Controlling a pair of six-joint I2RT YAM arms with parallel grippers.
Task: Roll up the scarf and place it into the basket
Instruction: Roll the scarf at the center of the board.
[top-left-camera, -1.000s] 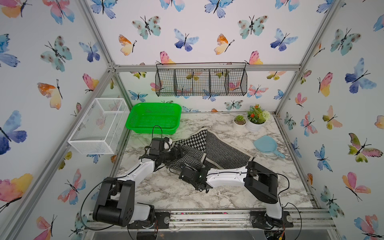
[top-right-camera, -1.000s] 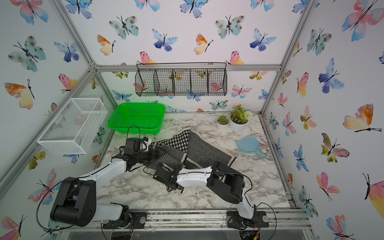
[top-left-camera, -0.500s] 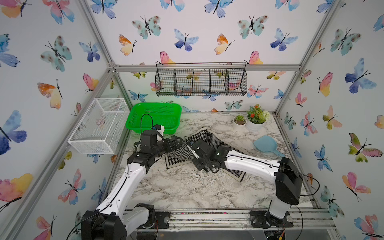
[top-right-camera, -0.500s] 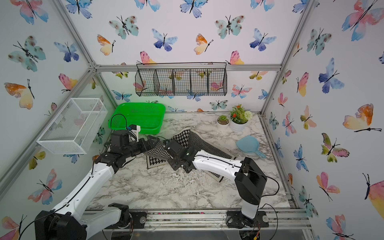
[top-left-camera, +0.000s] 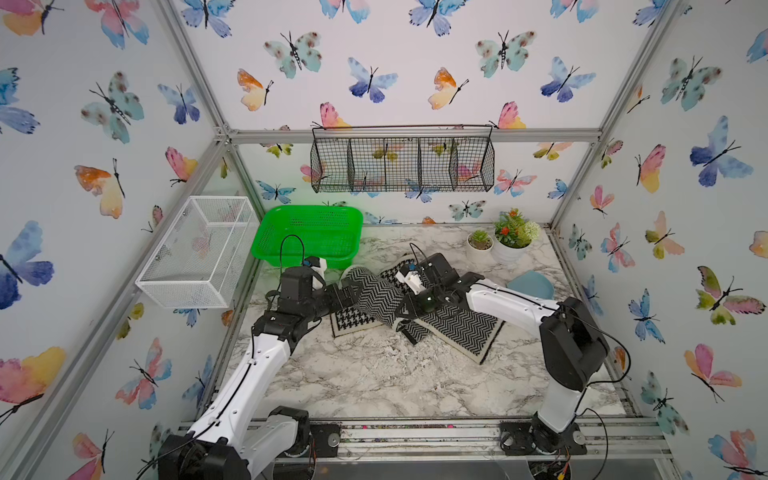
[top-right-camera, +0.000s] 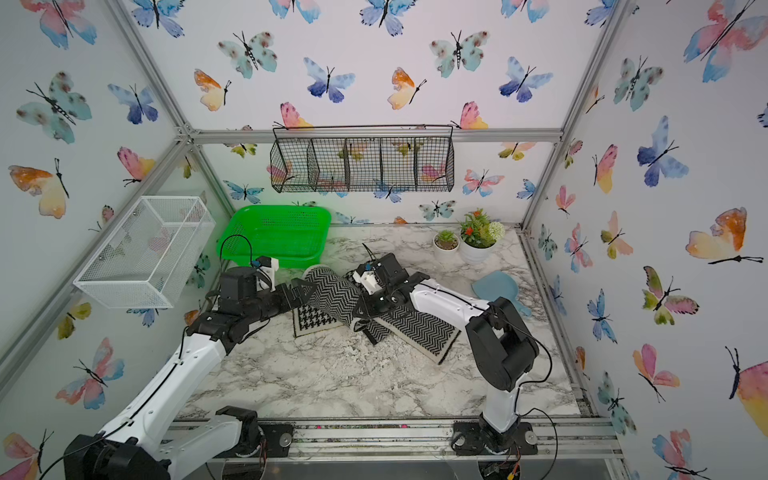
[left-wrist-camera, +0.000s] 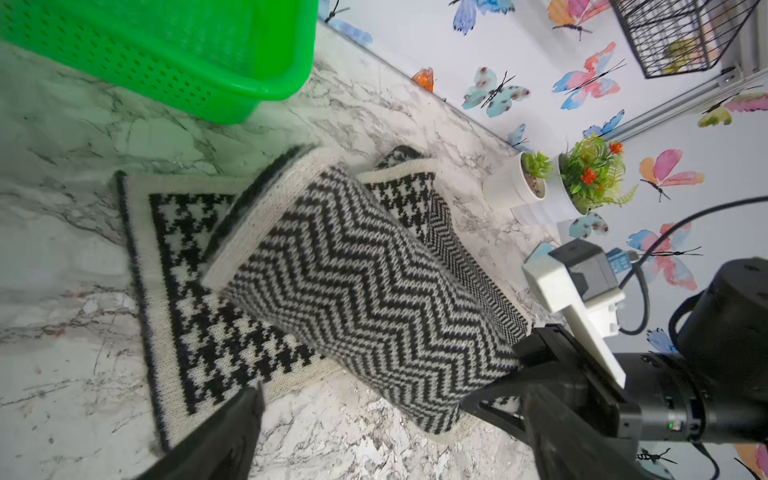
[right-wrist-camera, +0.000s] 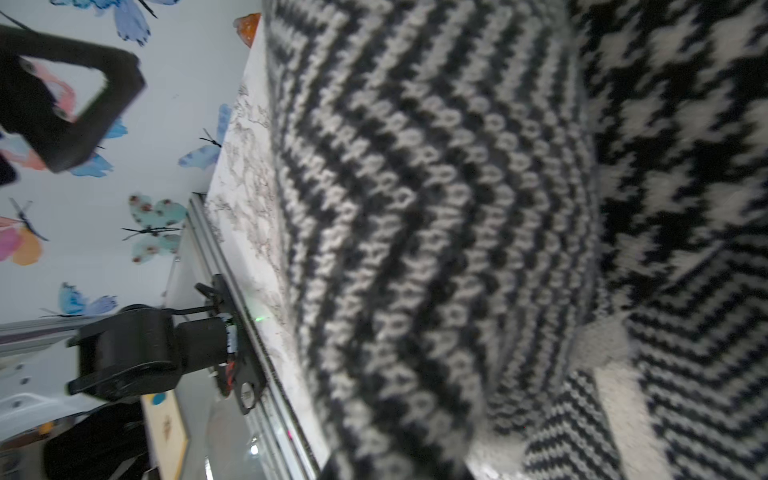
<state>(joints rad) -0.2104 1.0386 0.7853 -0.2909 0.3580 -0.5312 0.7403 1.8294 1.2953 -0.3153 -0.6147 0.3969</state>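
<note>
Left wrist view: scarf sits as a fat roll on the marble table, tail flat (near the basket, not inside). My left gripper gapes wide at one end; right gripper meets the other, clenched or not I can't tell.

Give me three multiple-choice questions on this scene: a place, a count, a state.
1. Where is the green basket? A) back left corner of the table B) on the wall C) by the arm bases
2. How many potted plants? A) one B) four C) two
3. What state is the scarf in? A) fully flat B) partly rolled C) inside the basket
1 A: it stands on the table at back left. 2 C: two white pots stand together. 3 B: a roll lies over flat ends.
</note>
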